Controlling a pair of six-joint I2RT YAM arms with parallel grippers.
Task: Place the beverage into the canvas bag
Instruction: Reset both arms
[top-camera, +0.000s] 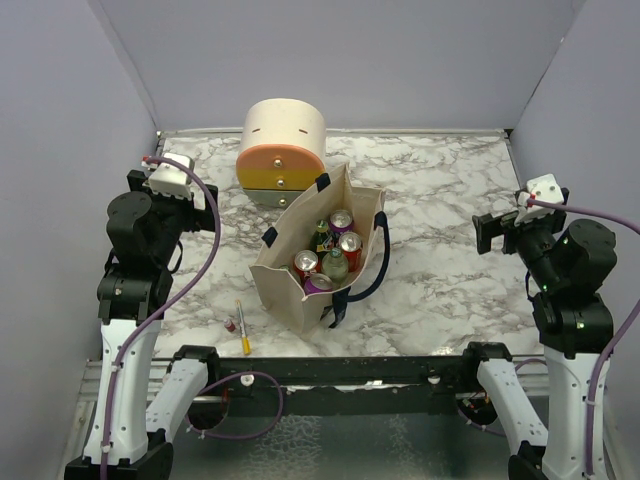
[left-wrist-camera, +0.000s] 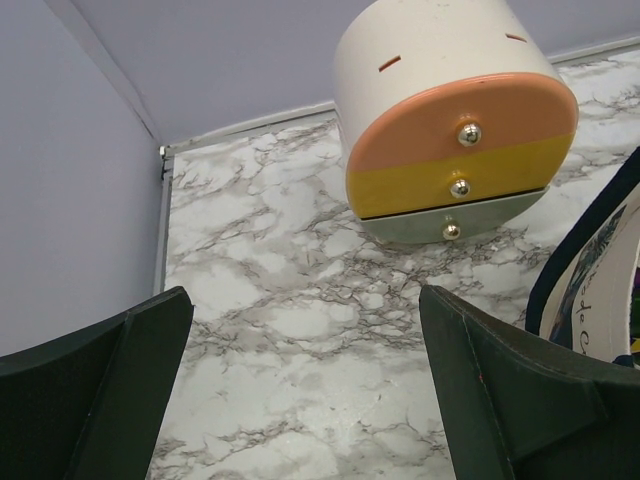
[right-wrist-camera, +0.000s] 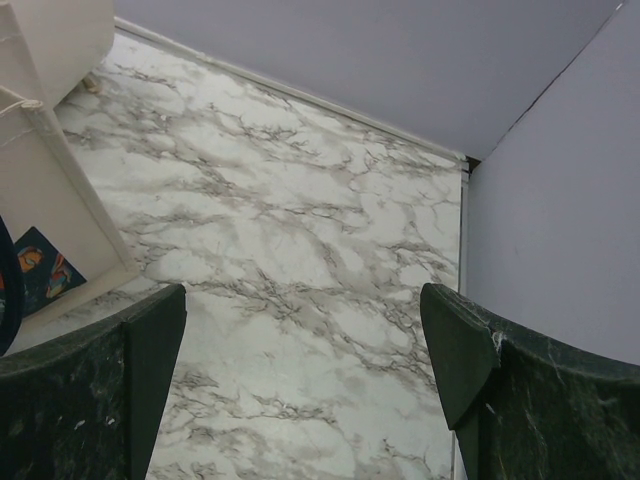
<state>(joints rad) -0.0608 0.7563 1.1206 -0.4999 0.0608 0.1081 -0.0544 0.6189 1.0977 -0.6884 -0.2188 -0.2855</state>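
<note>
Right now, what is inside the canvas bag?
The canvas bag holds upright drink cans and bottles; only their tops show. The cloth walls hide anything beneath.

We see the canvas bag (top-camera: 285, 292) standing open on the bench (top-camera: 440, 200) with drink cans (top-camera: 306, 263) inside, a rounded drawer box (top-camera: 282, 150) just behind it, and a yellow pen (top-camera: 242, 328) near its front left corner.

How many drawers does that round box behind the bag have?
3, stacked: orange drawer on top, yellow drawer in the middle, grey drawer at the bottom. None seems hidden.
</note>
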